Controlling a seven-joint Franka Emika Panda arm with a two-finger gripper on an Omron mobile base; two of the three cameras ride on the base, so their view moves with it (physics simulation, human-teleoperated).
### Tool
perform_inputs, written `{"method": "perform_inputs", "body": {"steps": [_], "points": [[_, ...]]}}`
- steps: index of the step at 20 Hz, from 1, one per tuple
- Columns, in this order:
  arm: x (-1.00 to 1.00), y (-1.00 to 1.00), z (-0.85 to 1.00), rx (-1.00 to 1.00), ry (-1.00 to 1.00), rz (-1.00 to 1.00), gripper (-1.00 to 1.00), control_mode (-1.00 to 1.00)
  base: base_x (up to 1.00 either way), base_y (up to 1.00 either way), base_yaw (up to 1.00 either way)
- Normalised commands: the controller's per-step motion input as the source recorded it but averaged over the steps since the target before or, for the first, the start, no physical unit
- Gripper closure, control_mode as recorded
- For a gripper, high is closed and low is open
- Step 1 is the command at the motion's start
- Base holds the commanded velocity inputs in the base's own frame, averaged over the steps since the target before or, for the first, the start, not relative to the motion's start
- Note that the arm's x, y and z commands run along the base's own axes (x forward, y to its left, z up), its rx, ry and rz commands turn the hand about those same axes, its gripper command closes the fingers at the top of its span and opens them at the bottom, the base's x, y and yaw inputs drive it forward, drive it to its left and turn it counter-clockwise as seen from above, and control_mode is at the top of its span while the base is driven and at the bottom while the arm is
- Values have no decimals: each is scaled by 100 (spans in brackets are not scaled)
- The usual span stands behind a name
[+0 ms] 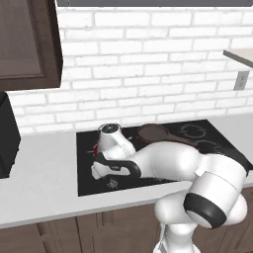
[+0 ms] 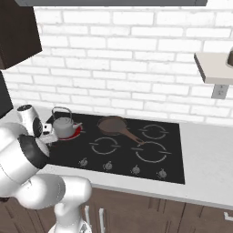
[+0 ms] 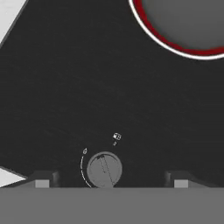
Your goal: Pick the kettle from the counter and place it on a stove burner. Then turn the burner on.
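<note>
Operator, your gripper (image 3: 108, 183) is standing with its jaws spread wide, pinching nothing. In the hand view its two dark fingertips (image 3: 42, 180) are flanking a round grey control knob (image 3: 104, 170) set in the black glass cooktop (image 3: 65, 96), one tip on each side and both apart from the knob. A thin white arc of dial marks is curving round the knob's left side, and a small white burner symbol is sitting just beyond it.

Further out along the gripper's line, toward the upper right of that view, the kettle (image 3: 188, 19) is showing its grey lower body. The stove burner (image 3: 154, 33) is glowing red around the kettle's base, inside a thin white ring.

In the right base view the kettle (image 2: 64, 125) is sitting upright on the red burner (image 2: 75, 133) at the rear left of the cooktop (image 2: 173, 168), wire handle arched over the lid, spout pointing right. Your arm's wrist is hanging just left of and in front of it. A brown frying pan (image 2: 113, 124) is resting to the right of the kettle, well apart from the gripper, its long handle reaching toward the front right.

In the left base view the wrist is hiding the kettle; a sliver of red is showing at its left edge. The pale counter (image 1: 39, 178) is lying left of the cooktop (image 1: 84, 183)
</note>
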Motion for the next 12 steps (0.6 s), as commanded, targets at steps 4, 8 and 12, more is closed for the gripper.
{"method": "perform_inputs", "body": {"steps": [4, 8, 12], "points": [[-30, -22, 73, 0, -26, 0, -100, -100, 0, 0, 0], [-97, -77, 64, 4, -44, -2, -100, -100, 0, 0, 0], [-100, -100, 49, 10, -51, 0, -100, -100, 0, 0, 0]]}}
